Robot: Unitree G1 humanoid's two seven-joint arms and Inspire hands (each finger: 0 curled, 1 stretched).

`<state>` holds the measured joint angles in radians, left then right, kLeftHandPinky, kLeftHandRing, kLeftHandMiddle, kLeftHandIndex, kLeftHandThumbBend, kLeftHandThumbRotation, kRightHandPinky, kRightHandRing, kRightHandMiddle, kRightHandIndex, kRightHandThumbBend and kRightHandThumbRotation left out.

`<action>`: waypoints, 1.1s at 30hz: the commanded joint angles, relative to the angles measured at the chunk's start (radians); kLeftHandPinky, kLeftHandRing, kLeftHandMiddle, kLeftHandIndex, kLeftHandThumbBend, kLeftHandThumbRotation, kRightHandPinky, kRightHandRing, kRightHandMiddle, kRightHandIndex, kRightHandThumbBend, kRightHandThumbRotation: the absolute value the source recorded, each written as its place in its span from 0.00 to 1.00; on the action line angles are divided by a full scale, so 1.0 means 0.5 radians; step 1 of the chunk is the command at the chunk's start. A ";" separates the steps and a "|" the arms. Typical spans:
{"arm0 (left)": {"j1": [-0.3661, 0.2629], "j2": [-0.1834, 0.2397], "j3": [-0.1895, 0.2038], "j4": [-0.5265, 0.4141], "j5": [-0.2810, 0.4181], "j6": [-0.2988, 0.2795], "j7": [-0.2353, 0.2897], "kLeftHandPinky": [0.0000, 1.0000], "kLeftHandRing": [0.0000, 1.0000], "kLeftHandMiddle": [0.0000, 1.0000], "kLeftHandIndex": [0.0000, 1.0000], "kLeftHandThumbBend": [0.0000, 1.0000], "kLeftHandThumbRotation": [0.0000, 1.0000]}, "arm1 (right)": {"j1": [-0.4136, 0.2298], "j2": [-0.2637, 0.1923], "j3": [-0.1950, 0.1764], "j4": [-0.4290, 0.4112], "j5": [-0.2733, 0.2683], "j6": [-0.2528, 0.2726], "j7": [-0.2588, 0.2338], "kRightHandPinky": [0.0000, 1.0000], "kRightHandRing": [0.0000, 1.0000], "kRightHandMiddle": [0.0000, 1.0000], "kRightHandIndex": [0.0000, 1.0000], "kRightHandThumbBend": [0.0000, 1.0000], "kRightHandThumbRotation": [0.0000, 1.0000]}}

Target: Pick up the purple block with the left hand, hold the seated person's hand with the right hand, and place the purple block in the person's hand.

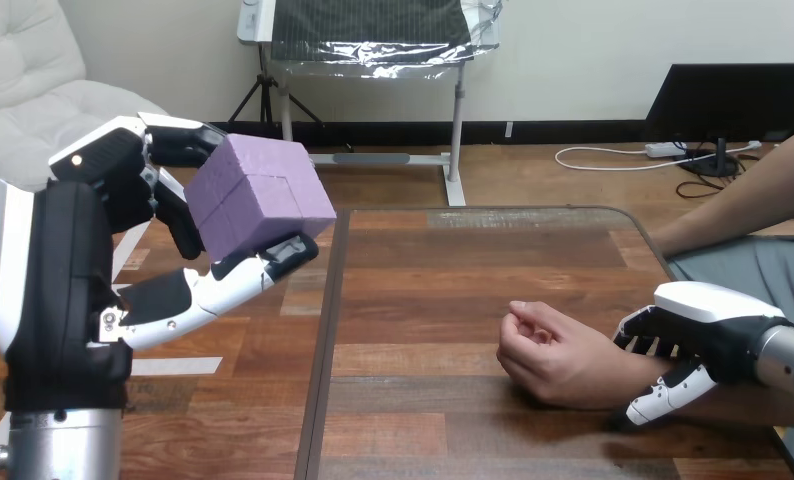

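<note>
At view's left, L hand fingers grip purple block. Person's hand lies down-right of it. R hand fingers are open around its wrist.

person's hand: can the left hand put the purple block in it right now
Probably not yet: the path over the table looks free, but the person's hand is curled closed, leaving no open palm for the purple block.

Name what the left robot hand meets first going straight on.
Way looks free: left robot hand, holding the purple block, points right above the table; the person's hand lies lower, depth unclear.
</note>
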<state>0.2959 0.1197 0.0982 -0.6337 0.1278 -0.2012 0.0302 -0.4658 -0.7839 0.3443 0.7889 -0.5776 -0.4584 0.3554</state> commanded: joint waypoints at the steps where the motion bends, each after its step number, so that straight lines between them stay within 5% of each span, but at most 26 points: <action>1: -0.093 0.006 0.028 -0.034 -0.022 -0.037 -0.010 0.17 0.24 0.31 0.37 0.52 0.00 | 0.173 0.121 0.084 -0.047 0.023 0.035 0.102 0.56 0.62 0.67 0.69 0.83 0.47; 21: -0.131 0.021 0.053 -0.038 0.005 -0.040 -0.023 0.17 0.24 0.32 0.37 0.50 0.00 | 0.259 0.121 0.075 -0.199 0.078 0.103 0.150 0.51 0.56 0.63 0.68 0.88 0.38; 33: -0.161 0.021 0.060 -0.029 -0.008 -0.035 -0.038 0.17 0.24 0.31 0.36 0.48 0.00 | 0.274 0.125 0.065 -0.248 0.104 0.154 0.189 0.50 0.56 0.61 0.66 0.94 0.23</action>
<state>0.2805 0.1208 0.1234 -0.6337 0.1289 -0.2012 0.0163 -0.3986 -0.7866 0.3279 0.6628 -0.5370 -0.3890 0.3889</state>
